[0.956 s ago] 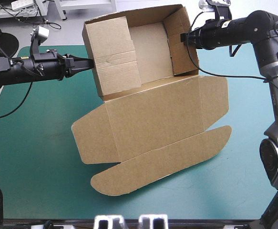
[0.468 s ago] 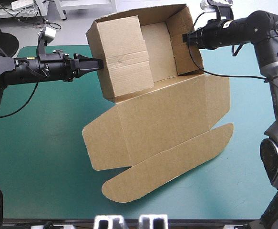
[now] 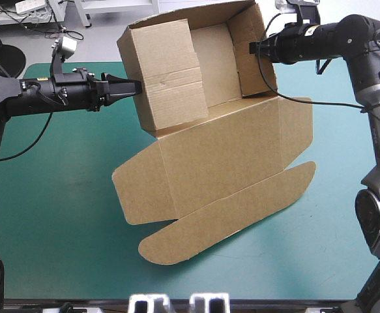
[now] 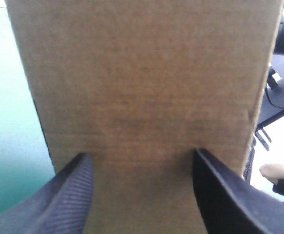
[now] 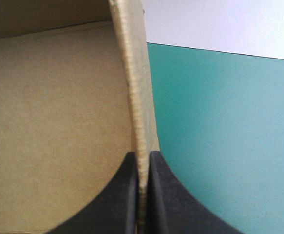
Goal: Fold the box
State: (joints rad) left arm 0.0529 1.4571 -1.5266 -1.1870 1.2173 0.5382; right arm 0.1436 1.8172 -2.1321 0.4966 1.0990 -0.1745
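Clamping one box (image 3: 222, 156) — right tool (image 5: 142, 161); left tool (image 4: 142, 152) spread.

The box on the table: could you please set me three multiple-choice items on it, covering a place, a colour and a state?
1. Where does the right end effector hold the box?
A. its rounded lid flap
B. its raised side wall
C. nowhere

2. What colour is the table cover?
A. red
B. teal-green
C. white

3. How is the left end effector?
A. open, facing the box
B. shut on the lid
C. out of view

Answers:
1 B: in the right wrist view its fingers pinch the wall's edge.
2 B: teal-green shows all around the box.
3 A: in the left wrist view its fingers stand apart before brown board.
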